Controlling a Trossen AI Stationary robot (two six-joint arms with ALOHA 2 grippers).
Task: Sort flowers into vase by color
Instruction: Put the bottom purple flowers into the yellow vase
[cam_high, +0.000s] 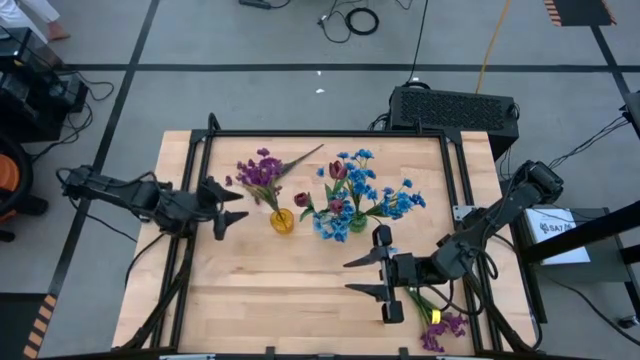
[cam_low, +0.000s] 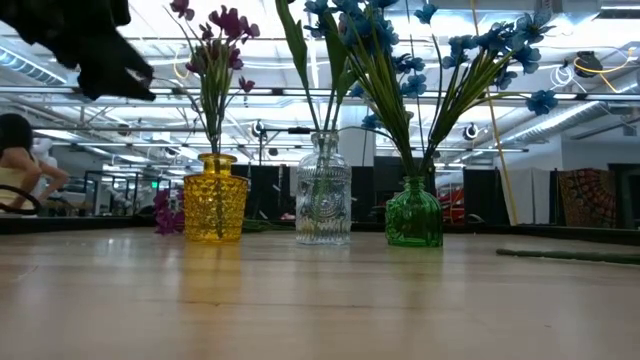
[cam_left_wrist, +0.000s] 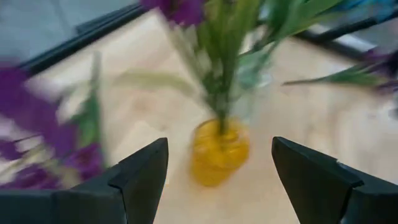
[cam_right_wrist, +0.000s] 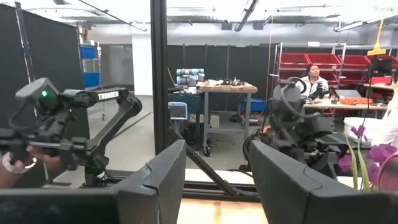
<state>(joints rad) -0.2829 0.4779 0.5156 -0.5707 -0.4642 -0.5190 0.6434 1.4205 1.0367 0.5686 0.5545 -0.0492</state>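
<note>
Flowers (cam_high: 345, 195) stand sorted in three small vases near the middle of the wooden table (cam_high: 250, 300) in the high view: purple sprigs (cam_high: 260, 172) in the yellow vase (cam_high: 282, 221), dark red blossoms (cam_high: 337, 170) over the middle vase, and blue blossoms (cam_high: 395, 200) spreading over the green vase (cam_high: 357, 222) and beyond. More purple sprigs (cam_high: 440, 328) lie flat at the table's near right corner, just beside the right arm. The left gripper (cam_high: 232, 206) hangs just left of the yellow vase with its fingers spread and nothing between them. The right gripper (cam_high: 362, 275) sits in front of the vases, fingers parted and pointing left, also holding nothing. In the low view the yellow vase (cam_low: 214, 197), a clear glass vase (cam_low: 323, 190) and the green vase (cam_low: 414, 212) stand upright in a row, apart from one another, with purple blooms (cam_low: 222, 25) above the first and blue blooms (cam_low: 480, 45) above the third; a dark gripper shows at the upper left corner, and a loose stem (cam_low: 565, 256) lies on the table at the right. A person sits in the room behind, at the left edge. The left wrist view looks past its two spread fingers (cam_left_wrist: 140, 180) at the yellow vase (cam_left_wrist: 219, 152), which lies between them but farther off and untouched, with blurred purple blossoms (cam_left_wrist: 37, 130) to one side. The right wrist view shows its own parted fingers (cam_right_wrist: 155, 183) with nothing between them, the left arm (cam_right_wrist: 74, 121) across the table, a purple bloom (cam_right_wrist: 379, 152) at the edge, and a seated person at a bench in the room beyond.
</note>
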